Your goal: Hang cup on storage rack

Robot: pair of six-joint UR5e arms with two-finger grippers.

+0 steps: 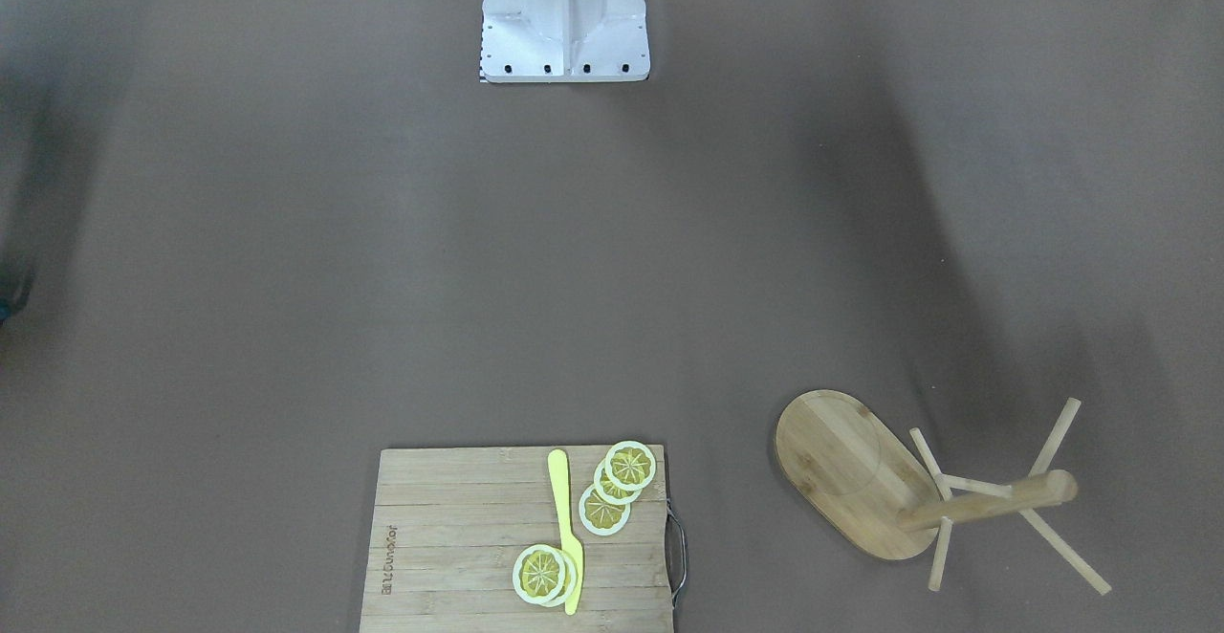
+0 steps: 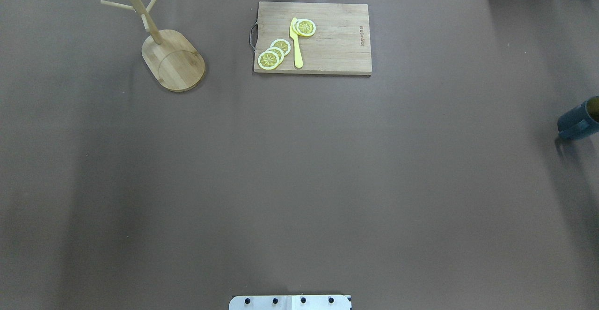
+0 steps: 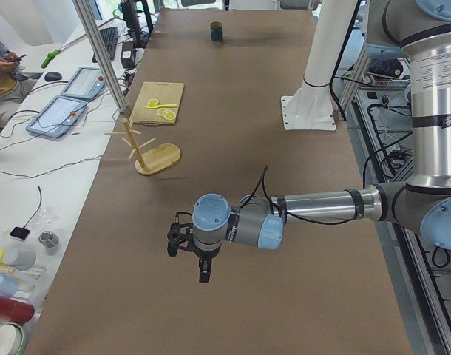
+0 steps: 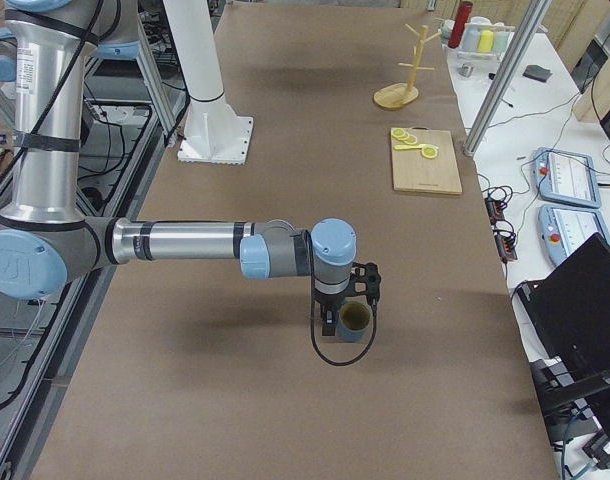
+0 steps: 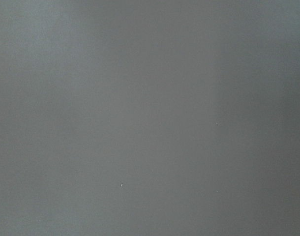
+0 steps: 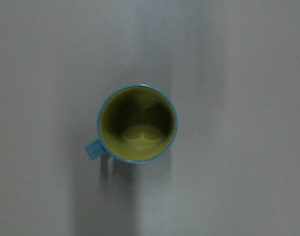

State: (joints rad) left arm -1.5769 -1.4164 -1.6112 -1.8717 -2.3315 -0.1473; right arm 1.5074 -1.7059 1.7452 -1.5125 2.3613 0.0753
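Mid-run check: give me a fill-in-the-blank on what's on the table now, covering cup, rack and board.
The cup stands ____ on the table, mouth up.
The yellow knife and lemon slices lie on the ____.
The ____ arm's gripper hovers by the cup.
On the storage rack hang ____ cups.
Missing: upright; cutting board; right; no.

even soft lighting, faint broad shadows, sharp focus
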